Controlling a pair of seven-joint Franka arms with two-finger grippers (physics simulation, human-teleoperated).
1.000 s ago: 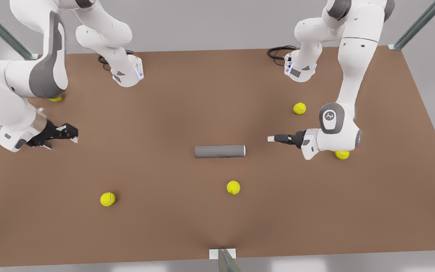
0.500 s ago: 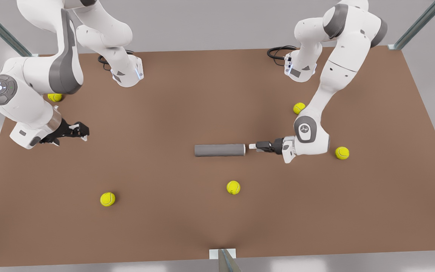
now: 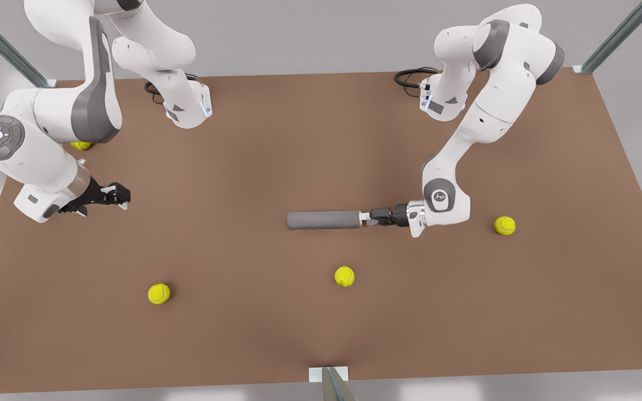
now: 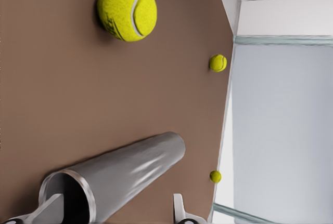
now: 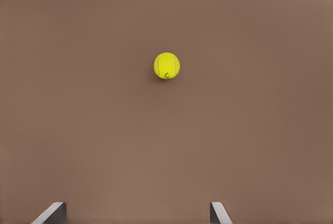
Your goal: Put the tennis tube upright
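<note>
The tennis tube (image 3: pixel 324 220) is a grey cylinder lying flat at mid-table, its length running across the front view. In the left wrist view the tennis tube (image 4: pixel 135 167) shows a silvery rim and a dark open mouth. My left gripper (image 3: pixel 365 219) is level with the table at the tube's end on the front view's right. This left gripper (image 4: pixel 114 214) is open; one finger overlaps the tube's mouth and the other stands beside the wall. My right gripper (image 3: pixel 117 195) waits open near the table's edge at the front view's left, and the right gripper (image 5: pixel 135 216) holds nothing.
Yellow tennis balls lie scattered on the brown table (image 3: pixel 276 139): one (image 3: pixel 344 276) in front of the tube, one (image 3: pixel 158 293) at the front left, one (image 3: pixel 505 225) at the right, one (image 3: pixel 82 145) behind the right arm. A ball (image 5: pixel 166 65) lies ahead of the right gripper.
My left gripper has slid across the table toward the front view's left and reached the tube's end. The right arm shifted a little early on, then stayed put.
</note>
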